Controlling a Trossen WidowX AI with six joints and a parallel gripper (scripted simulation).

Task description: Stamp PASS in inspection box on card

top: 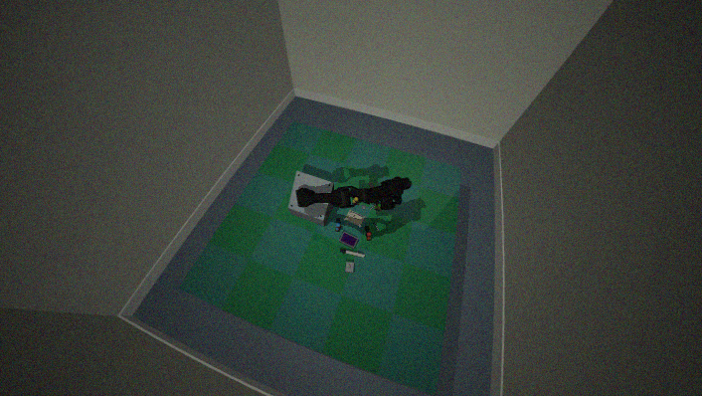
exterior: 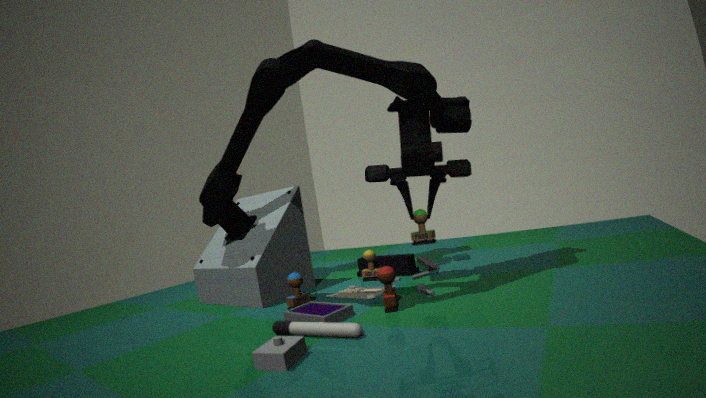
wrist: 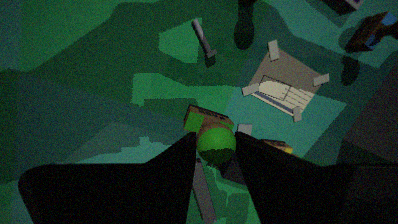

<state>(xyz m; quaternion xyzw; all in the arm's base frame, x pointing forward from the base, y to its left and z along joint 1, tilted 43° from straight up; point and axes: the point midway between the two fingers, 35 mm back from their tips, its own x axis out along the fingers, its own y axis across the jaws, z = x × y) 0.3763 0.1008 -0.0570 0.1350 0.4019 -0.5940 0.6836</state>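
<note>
My gripper (exterior: pixel 420 217) (wrist: pixel 215 137) is shut on the green-knobbed stamp (exterior: pixel 423 236) (wrist: pixel 193 120), holding it upright by its knob, high above the bench. Its side lettering is too blurred to read for certain. The card (top: pixel 354 218) (exterior: pixel 354 294) (wrist: pixel 297 71) lies flat, taped at its corners, off to the upper right of the stamp in the wrist view. The outlined box on it shows no print that I can make out. The purple ink pad (top: pixel 349 240) (exterior: pixel 320 309) lies open, nearer the exterior camera than the card. The stamp's underside is hidden.
A yellow-knobbed stamp (exterior: pixel 369 256) stands by a black block (exterior: pixel 398 265). A red-knobbed stamp (exterior: pixel 386 274) and a blue-knobbed stamp (exterior: pixel 295 280) flank the pad. A white marker (exterior: pixel 325 329) and a grey block (exterior: pixel 278 356) lie in front. Grey bolts (exterior: pixel 425 289) (wrist: pixel 202 39) lie beyond the card.
</note>
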